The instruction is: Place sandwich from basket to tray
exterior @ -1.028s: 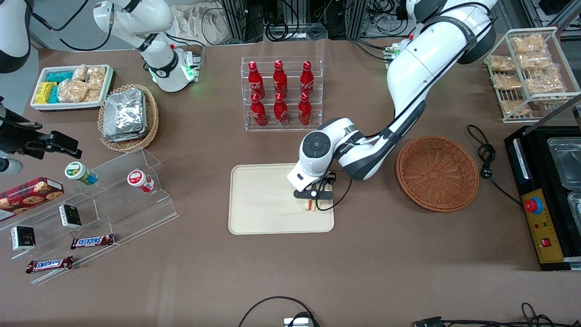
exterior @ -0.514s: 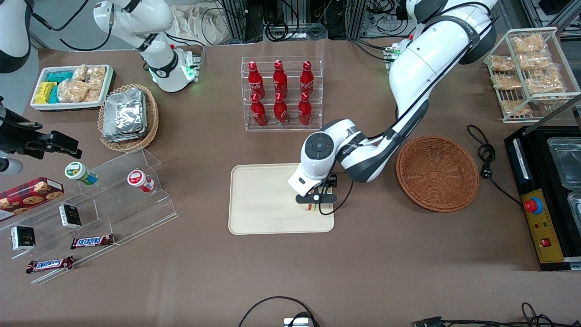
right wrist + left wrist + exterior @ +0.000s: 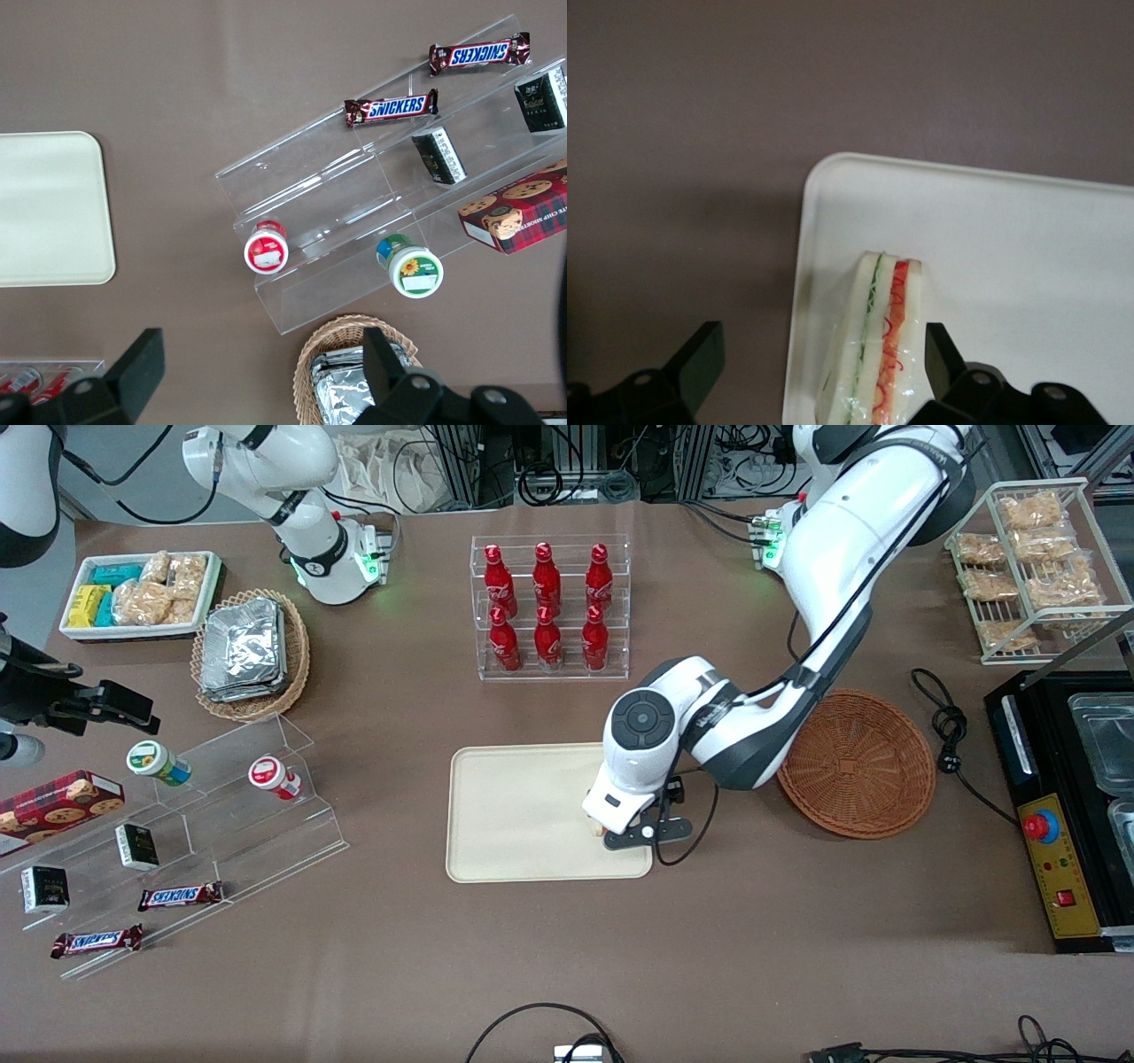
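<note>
One sandwich [image 3: 877, 350] stands on edge on the tray [image 3: 514, 815], its green and red filling stripes facing up toward the wrist camera. It sits directly under the claw [image 3: 640, 834], in the gap between the two black fingers [image 3: 943, 354], which are spread wide and hold nothing; one finger looks close to the bread, though I cannot tell if it touches. The tray's rounded corner lies just beside the sandwich, and the claw hangs over that end of the tray, the end toward the working arm. Brown table [image 3: 753, 939] surrounds the tray. Beside the claw, farther toward the working arm's end, the round woven basket [image 3: 864, 766] rests with nothing in it.
</note>
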